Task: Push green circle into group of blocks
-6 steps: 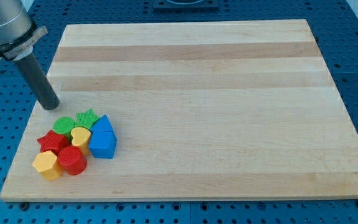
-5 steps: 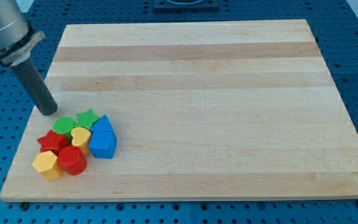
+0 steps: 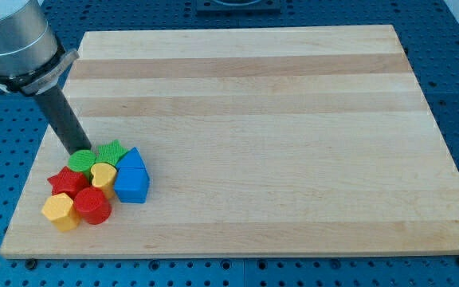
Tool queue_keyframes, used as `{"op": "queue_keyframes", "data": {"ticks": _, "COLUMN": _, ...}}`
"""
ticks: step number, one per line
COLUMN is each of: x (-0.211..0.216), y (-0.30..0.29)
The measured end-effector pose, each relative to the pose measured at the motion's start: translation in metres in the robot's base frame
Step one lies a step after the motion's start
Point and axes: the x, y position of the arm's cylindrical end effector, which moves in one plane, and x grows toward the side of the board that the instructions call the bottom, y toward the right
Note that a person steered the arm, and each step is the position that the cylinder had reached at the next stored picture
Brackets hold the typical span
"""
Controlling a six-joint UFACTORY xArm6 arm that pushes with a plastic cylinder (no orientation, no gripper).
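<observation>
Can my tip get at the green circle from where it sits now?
Probably yes. My tip sits right at the green circle's upper edge, nothing between them. The yellow heart and red star pack against its far side.

Light: bright, even, from overhead.
Shadows: faint and short beside the blocks (image 3: 98, 185).
Glare: none on the bench (image 3: 277, 135).
Focus: sharp across the view; no blur or edge distortion.
</observation>
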Motion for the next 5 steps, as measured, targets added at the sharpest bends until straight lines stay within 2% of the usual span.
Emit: {"op": "queue_keyframes", "data": {"ticks": 5, "x": 0.019, "y": 0.005}}
